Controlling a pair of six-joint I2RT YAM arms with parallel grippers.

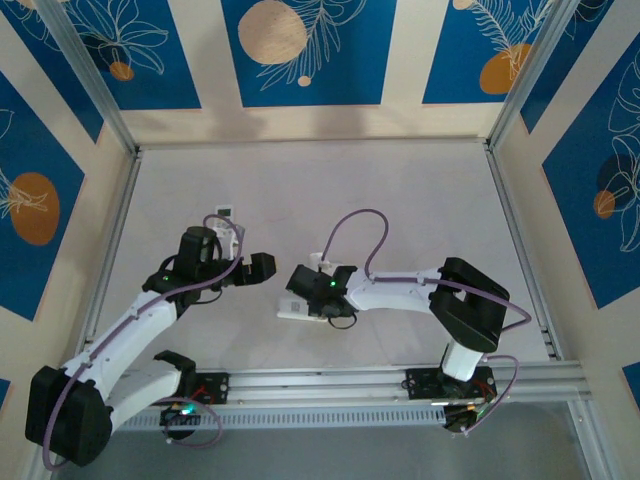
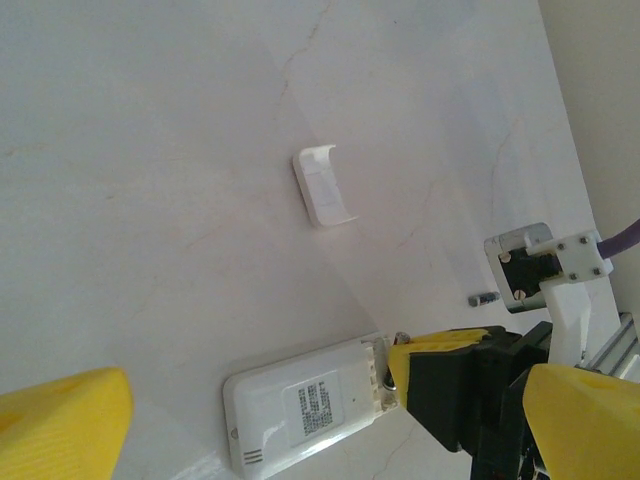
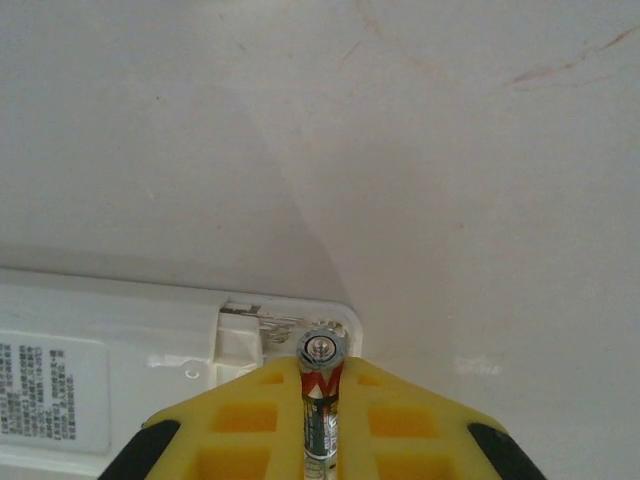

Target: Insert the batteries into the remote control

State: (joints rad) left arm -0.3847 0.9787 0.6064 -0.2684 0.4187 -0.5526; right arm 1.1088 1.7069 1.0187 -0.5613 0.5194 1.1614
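One battery, pinched in the nearly closed right gripper, may roll off the remote if released: its bay lies at ten o'clock. The left gripper gapes empty.

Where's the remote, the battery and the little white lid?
remote control point(image 2: 265, 405): left wrist view, its white back.
battery point(image 3: 322, 349): right wrist view, its shiny end cap.
little white lid point(image 2: 322, 188): left wrist view, its middle.
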